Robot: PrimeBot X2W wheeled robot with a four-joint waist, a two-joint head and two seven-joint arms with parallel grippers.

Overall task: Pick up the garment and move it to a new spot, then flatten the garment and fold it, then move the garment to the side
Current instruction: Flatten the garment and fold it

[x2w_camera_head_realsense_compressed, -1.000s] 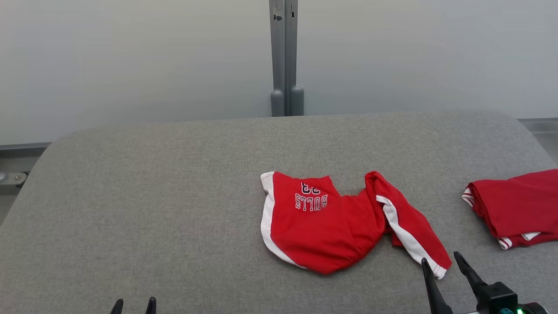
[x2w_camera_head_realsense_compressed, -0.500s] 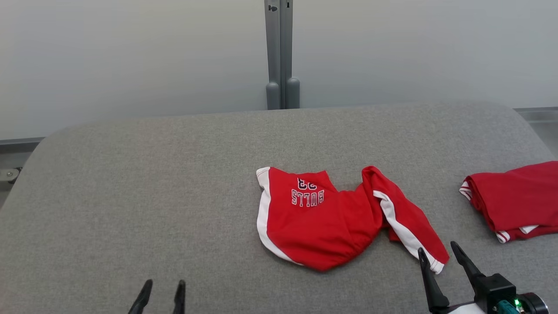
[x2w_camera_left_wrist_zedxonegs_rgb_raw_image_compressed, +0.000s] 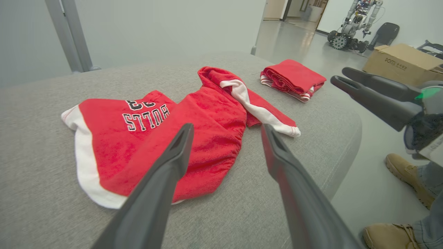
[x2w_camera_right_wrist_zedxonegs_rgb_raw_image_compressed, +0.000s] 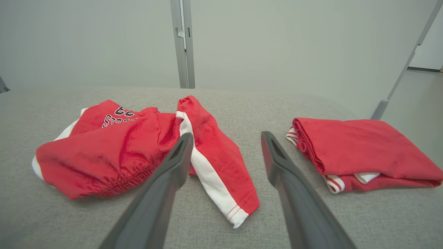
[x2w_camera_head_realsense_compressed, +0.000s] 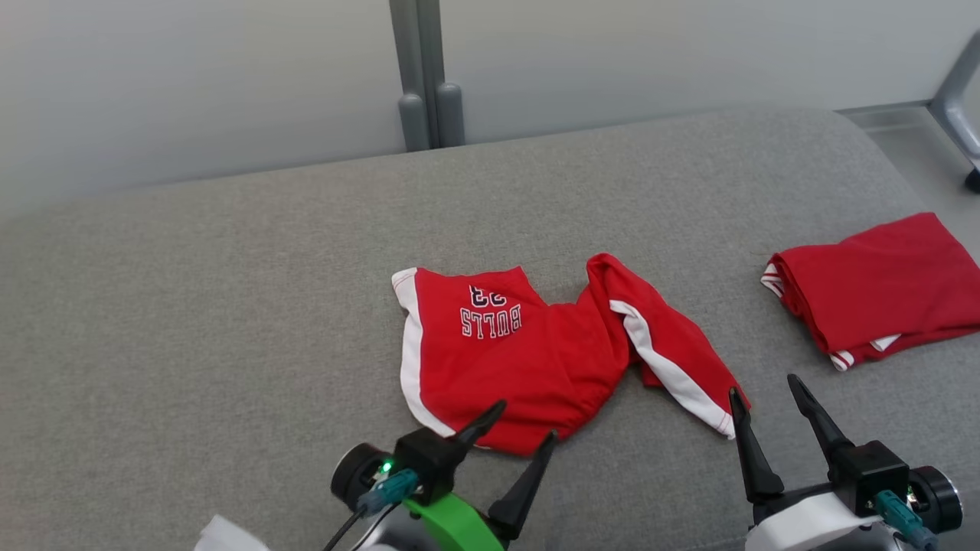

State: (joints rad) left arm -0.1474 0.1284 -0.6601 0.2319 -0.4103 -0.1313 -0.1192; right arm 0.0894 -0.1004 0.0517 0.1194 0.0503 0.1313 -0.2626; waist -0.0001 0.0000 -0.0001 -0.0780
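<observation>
Crumpled red garment [x2w_camera_head_realsense_compressed: 528,360], white side stripes, lettering upside down, lies mid-counter [x2w_camera_head_realsense_compressed: 191,306], closer to near edge. Left claw [x2w_camera_head_realsense_compressed: 527,420] spread wide, empty, fingertips at garment's near hem; contact unclear. Right claw [x2w_camera_head_realsense_compressed: 763,385] also spread, empty, just beside tip of garment's right leg, toward near edge. Folded red cloth [x2w_camera_head_realsense_compressed: 873,283] sits apart by right edge.
</observation>
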